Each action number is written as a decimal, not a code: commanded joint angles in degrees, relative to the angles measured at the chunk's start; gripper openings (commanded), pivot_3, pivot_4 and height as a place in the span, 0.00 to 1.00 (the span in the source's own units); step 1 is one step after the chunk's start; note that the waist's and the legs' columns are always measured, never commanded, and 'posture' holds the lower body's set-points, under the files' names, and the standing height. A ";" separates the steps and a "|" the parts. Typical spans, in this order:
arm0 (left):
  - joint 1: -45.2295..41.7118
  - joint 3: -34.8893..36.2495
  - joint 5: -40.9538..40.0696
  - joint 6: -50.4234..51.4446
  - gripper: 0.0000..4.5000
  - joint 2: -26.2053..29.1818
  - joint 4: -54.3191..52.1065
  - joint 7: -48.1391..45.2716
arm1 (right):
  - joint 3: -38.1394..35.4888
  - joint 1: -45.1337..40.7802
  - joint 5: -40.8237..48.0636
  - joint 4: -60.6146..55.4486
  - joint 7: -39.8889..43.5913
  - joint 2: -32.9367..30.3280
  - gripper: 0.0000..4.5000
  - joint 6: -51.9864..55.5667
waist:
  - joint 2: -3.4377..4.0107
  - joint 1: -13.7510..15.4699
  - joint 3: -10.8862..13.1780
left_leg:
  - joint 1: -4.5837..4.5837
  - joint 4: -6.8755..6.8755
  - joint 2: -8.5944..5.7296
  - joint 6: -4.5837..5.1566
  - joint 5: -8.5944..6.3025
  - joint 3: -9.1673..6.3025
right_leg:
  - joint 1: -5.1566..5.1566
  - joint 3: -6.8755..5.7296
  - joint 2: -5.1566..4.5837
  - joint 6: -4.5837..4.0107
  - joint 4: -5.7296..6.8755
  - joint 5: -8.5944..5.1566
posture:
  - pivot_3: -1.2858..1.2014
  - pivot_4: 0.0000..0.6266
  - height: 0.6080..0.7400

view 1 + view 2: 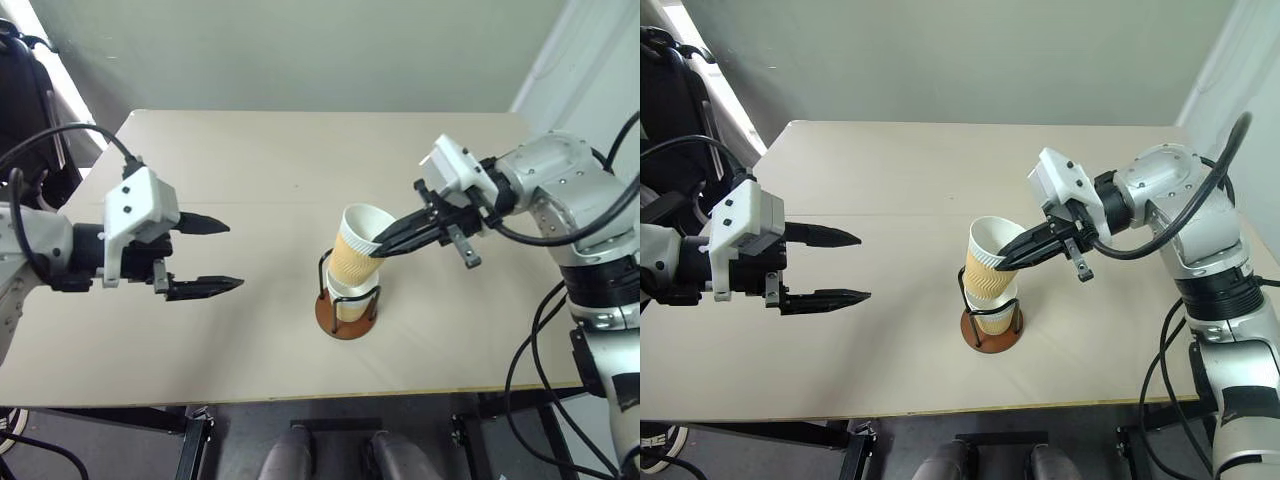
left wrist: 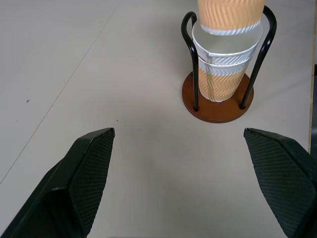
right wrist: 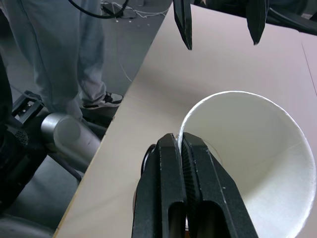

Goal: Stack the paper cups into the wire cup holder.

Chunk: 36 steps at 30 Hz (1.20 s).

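The wire cup holder [image 1: 345, 322] stands on its reddish-brown disc base near the front middle of the table, with two paper cups [image 2: 225, 74] nested inside its black loops. A third paper cup [image 1: 355, 255] hangs tilted just above them, its bottom at the mouth of the top nested cup. My right gripper [image 1: 380, 247] is shut on this cup's white rim, one finger inside and one outside [image 3: 181, 144]. My left gripper [image 1: 225, 257] hovers open to the left of the holder, apart from it, with nothing between its fingers [image 2: 94, 163].
The beige table [image 1: 250, 160] has bare room to the left and behind the holder. Its front edge runs close to the holder's base. A dark bag or chair [image 1: 20, 90] stands off the back left corner. A person's legs [image 3: 49, 49] stand beside the table.
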 commanded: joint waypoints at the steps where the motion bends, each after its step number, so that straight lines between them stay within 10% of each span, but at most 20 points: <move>1: 0.08 2.63 -0.80 -0.08 1.00 0.83 -1.27 0.41 | 0.32 -0.18 -0.56 -0.74 -0.36 0.39 0.01 -1.30 | 0.00 0.00 0.00 | 0.00 0.00 0.00 0.00 0.00 0.00 | 0.00 0.00 0.00 -0.01 0.00 0.00 | 0.52 0.24 1.00; 12: 0.21 2.21 -0.92 -0.70 1.00 0.53 -1.22 1.03 | 2.43 0.69 -2.88 -0.60 0.63 -0.65 0.01 -2.51 | 0.00 0.00 0.00 | 0.01 -0.02 0.01 -0.01 0.01 0.00 | 0.00 0.00 0.01 -0.03 0.00 -0.02 | 0.52 0.24 1.00; 26: -0.26 2.26 -0.98 -1.29 1.00 1.21 -0.39 0.49 | 0.28 0.61 -3.77 1.52 0.32 -3.86 0.95 -1.58 | 0.00 0.05 0.00 | 0.00 -0.02 0.01 -0.01 0.01 0.00 | 0.01 0.00 0.01 -0.04 0.00 -0.02 | 0.52 0.24 1.00; 36: 3.35 6.28 -2.53 -1.88 1.00 0.56 -0.03 -2.68 | -21.40 19.93 11.96 1.93 2.99 -21.96 0.99 7.72 | -0.06 0.77 -0.02 | -0.04 -0.07 0.01 -0.53 0.28 0.01 | 0.14 0.01 0.00 -0.04 -0.19 -0.10 | 0.52 0.24 1.00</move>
